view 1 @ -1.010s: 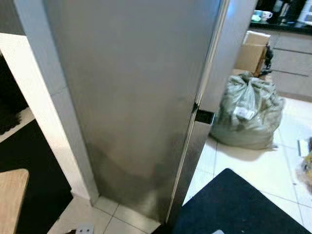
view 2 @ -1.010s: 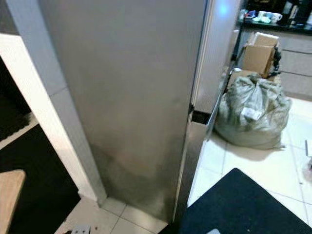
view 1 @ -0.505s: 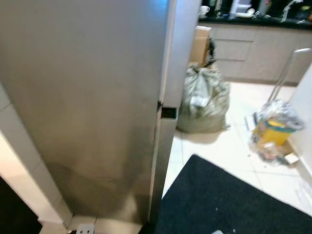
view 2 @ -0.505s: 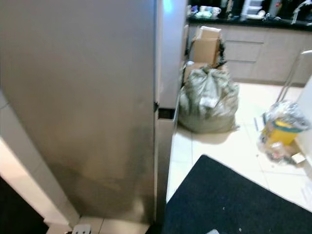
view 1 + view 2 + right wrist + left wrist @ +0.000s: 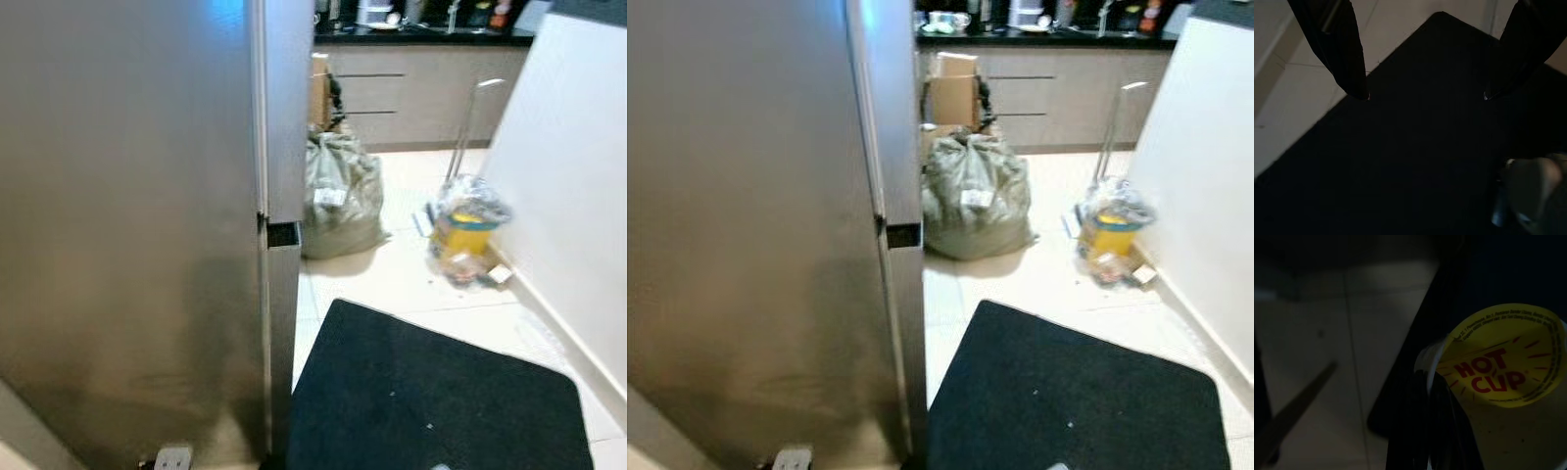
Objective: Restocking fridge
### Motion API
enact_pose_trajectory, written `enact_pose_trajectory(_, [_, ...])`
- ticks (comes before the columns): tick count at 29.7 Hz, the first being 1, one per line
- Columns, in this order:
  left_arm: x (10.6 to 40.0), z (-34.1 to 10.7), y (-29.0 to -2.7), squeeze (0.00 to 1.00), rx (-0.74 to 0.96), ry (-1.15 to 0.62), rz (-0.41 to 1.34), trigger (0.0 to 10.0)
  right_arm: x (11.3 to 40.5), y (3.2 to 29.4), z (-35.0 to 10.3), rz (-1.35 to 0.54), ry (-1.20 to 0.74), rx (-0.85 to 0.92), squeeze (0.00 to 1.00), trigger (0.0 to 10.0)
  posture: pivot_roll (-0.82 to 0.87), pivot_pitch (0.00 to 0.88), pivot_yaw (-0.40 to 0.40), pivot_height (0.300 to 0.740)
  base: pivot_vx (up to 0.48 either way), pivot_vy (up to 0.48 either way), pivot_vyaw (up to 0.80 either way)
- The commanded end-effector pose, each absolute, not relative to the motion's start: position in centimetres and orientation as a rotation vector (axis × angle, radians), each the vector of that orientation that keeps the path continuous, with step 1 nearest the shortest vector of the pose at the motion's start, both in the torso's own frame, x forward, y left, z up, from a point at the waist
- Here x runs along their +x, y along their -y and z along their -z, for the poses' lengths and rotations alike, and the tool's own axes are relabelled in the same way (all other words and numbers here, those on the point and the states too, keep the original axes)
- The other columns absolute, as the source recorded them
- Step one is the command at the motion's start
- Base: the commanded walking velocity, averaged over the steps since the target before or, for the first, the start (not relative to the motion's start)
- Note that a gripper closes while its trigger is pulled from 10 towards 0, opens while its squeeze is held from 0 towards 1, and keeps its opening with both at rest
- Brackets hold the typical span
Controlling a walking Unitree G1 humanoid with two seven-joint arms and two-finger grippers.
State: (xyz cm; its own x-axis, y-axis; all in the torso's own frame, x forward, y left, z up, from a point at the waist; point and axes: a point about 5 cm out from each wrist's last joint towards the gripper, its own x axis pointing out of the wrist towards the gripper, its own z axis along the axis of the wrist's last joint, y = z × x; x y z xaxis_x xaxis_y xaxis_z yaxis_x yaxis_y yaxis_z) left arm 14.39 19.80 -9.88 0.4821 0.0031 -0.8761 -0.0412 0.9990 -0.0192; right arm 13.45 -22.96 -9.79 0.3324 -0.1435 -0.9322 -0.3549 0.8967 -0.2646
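Note:
The steel fridge [image 5: 127, 225] stands close on my left with its doors shut, and I see its side panel and the front edge [image 5: 263, 127]. In the dark left wrist view my left gripper [image 5: 1430, 396] is shut on a cup with a yellow lid [image 5: 1498, 367] printed "HOT CUP". It hangs low over the floor tiles and the mat's edge. My right gripper [image 5: 1425, 95] is open, with nothing between its fingers, above the black mat [image 5: 1415, 161].
A black mat [image 5: 421, 392] lies before the fridge. Beyond it sit a grey-green sack [image 5: 338, 191], a cardboard box [image 5: 955, 88] and a clear bag with something yellow inside [image 5: 468, 230]. A white wall [image 5: 578, 176] bounds the right. Cabinets [image 5: 411, 93] run along the back.
The camera has swung to the right. The fridge now sits further left in the picture, and the clear bag and the white wall have come into view.

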Motion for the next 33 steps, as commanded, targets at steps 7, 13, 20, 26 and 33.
enact_pose_trajectory(7, [13.35,10.32,-19.55,0.00,-0.028,-1.112,-0.019,10.0,13.28,22.51,9.95,-0.155,-1.237,-0.456,0.00,10.0,-0.03,0.000,-0.002,0.740,0.000,0.000,-0.76])
enact_pose_trajectory(13, [13.25,10.34,-19.69,0.00,-0.007,-1.121,-0.022,10.0,13.43,22.45,9.91,-0.150,-1.225,-0.448,0.00,10.0,-0.03,0.000,-0.002,0.740,0.000,0.000,-0.13])
enact_pose_trajectory(20, [12.96,10.38,-20.24,0.00,0.015,-1.137,-0.044,10.0,13.43,22.32,9.94,-0.154,-1.225,-0.448,0.00,10.0,-0.03,0.000,0.000,0.740,0.000,0.000,0.00])
enact_pose_trajectory(26, [12.97,10.37,-20.29,0.00,0.022,-1.136,-0.040,10.0,13.36,22.29,9.96,-0.156,-1.226,-0.450,0.00,10.0,-0.02,0.000,0.001,0.740,0.000,0.000,0.00])
enact_pose_trajectory(33, [13.01,10.37,-20.21,0.00,0.021,-1.135,-0.033,10.0,13.35,22.30,9.97,-0.157,-1.225,-0.452,0.00,10.0,-0.02,0.000,0.000,0.740,0.000,0.211,0.00])
